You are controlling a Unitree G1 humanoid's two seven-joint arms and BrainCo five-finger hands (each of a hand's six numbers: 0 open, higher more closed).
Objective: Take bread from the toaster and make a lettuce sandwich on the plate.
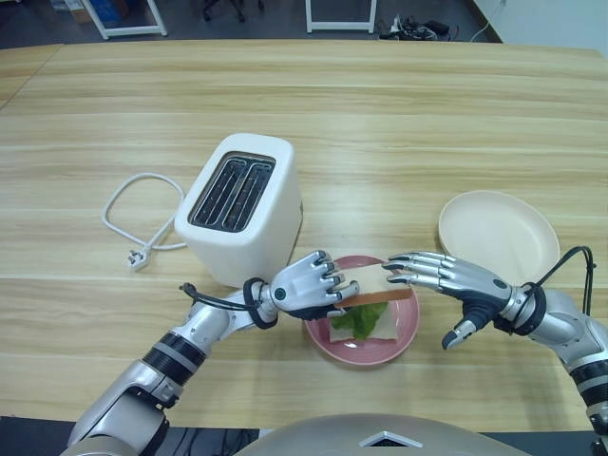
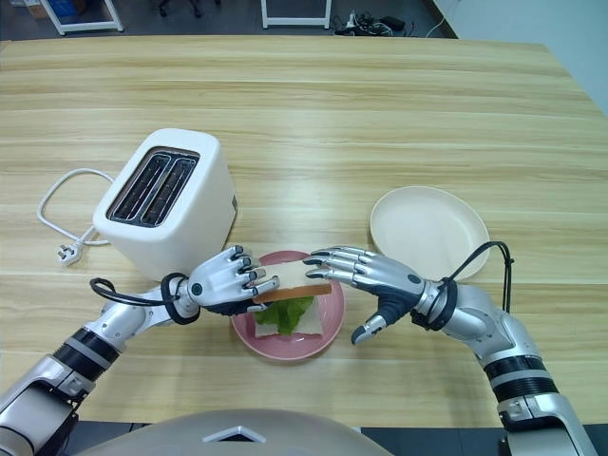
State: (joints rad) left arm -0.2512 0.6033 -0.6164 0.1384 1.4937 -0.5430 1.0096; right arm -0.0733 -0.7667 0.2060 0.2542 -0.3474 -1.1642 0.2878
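Left arm runs from lower left, forearm angled up and to the right. Silver-and-black left hand [image 1: 306, 285] is knuckles up, fingers curled onto the left end of a tan, brown-crusted bread slice [image 1: 375, 288]. Right arm runs from lower right, wrist level. Silver-and-black right hand [image 1: 446, 277] is palm down, fingers stretched flat, tips touching the slice's right end, thumb hanging down.

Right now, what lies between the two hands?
A bread slice over lettuce on the pink plate, left hand gripping one end, right hand touching the other; left eye view.
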